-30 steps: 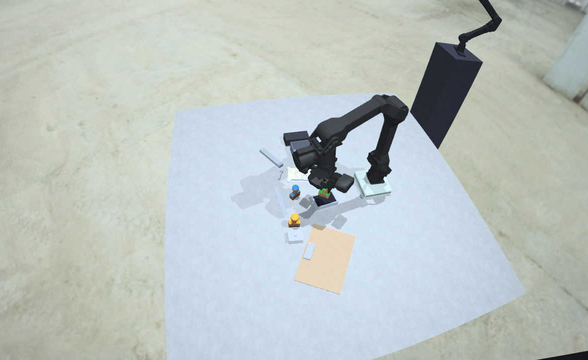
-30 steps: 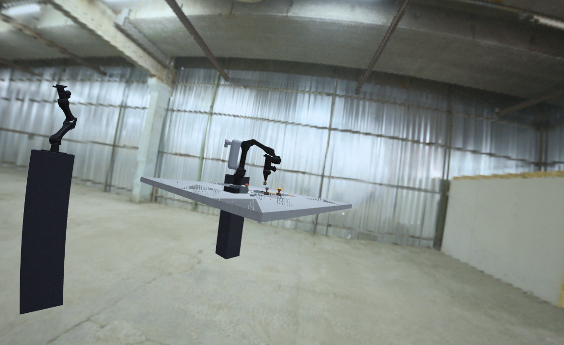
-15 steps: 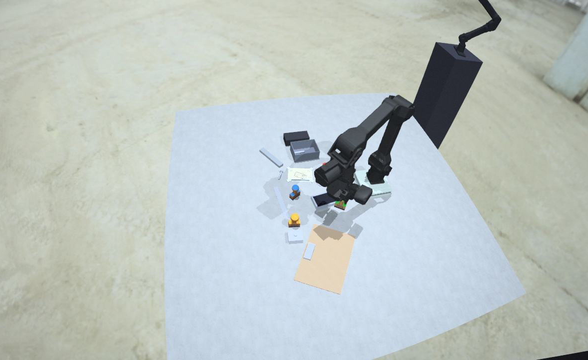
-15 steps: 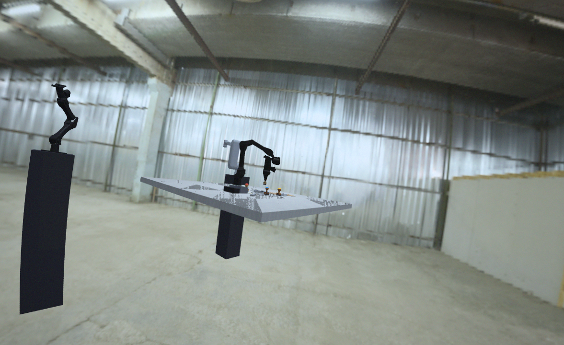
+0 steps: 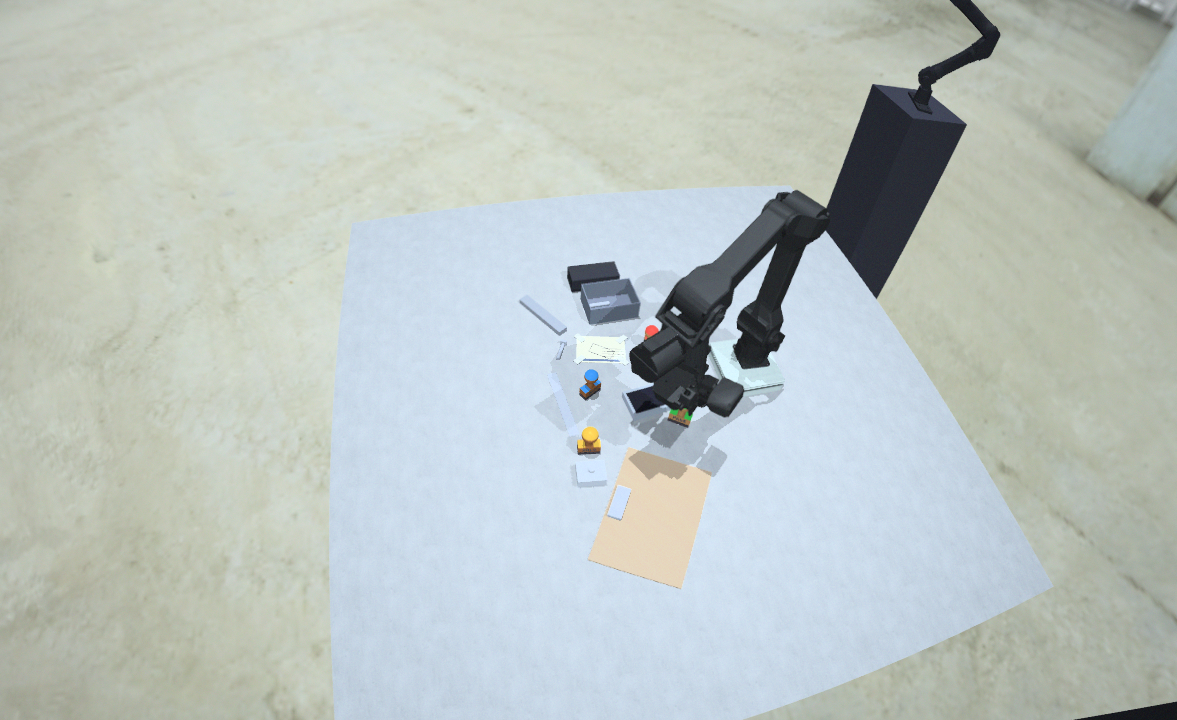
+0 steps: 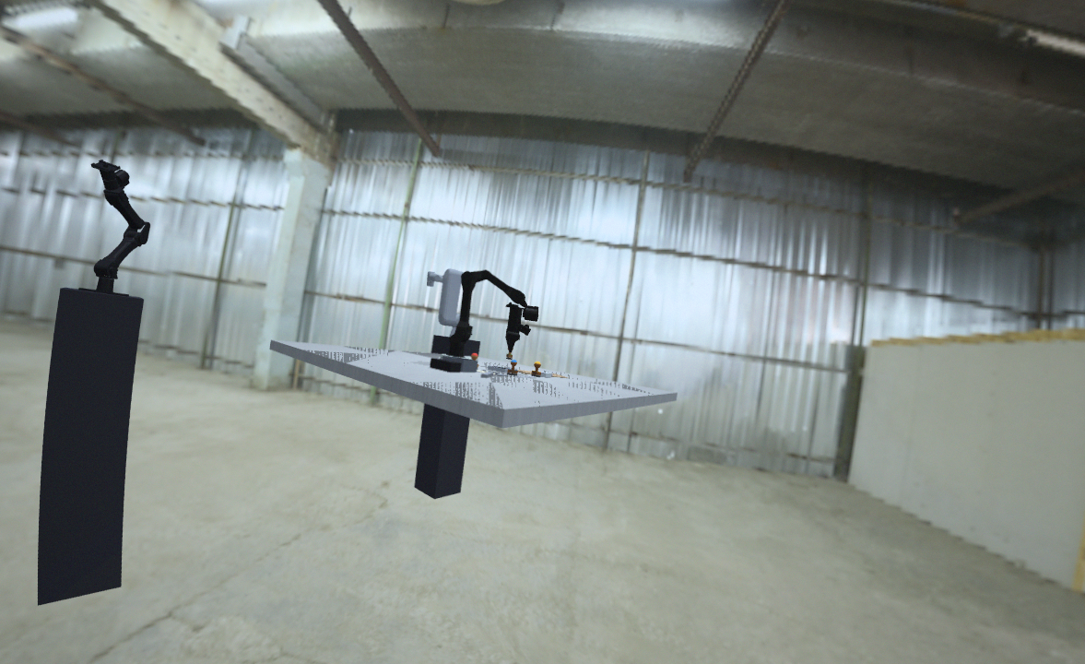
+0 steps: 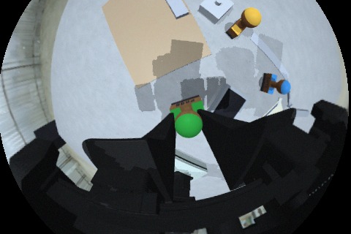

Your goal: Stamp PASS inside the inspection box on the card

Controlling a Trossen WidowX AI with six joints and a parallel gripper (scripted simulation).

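So the gripper [image 7: 189,122] has the green-knobbed stamp [image 7: 187,121] pinched between its jaws. They're only partly closed because the round knob sits right between them, one dark finger [image 7: 163,146] on each side. In the wrist view the stamp's brown base and green band stick out past the fingertips, pointing down at the worktop [image 5: 449,573]; whether the base is touching the surface I can't tell.

From the top view, taking the gripper as the clock centre:
- the dark ink pad [image 5: 641,399] is just beside the stamp at about 9 o'clock, partly hidden under the wrist
- the tan sheet [image 5: 655,528] lies near, at about 6 o'clock, with a small pale tag [image 5: 618,501] on its edge
- the orange-knobbed stamp [image 5: 588,440] is at about 8 o'clock, next to a little white block [image 5: 589,471]
- the blue-knobbed stamp [image 5: 590,383] is at about 9–10 o'clock
- the white card [image 5: 600,348] sits at roughly 11 o'clock, well apart from the held stamp
- a red-knobbed stamp [image 5: 651,332] peeks out from behind the arm at 12 o'clock

Farther back there's an open grey box [image 5: 610,300] with a black block [image 5: 592,274] behind it.
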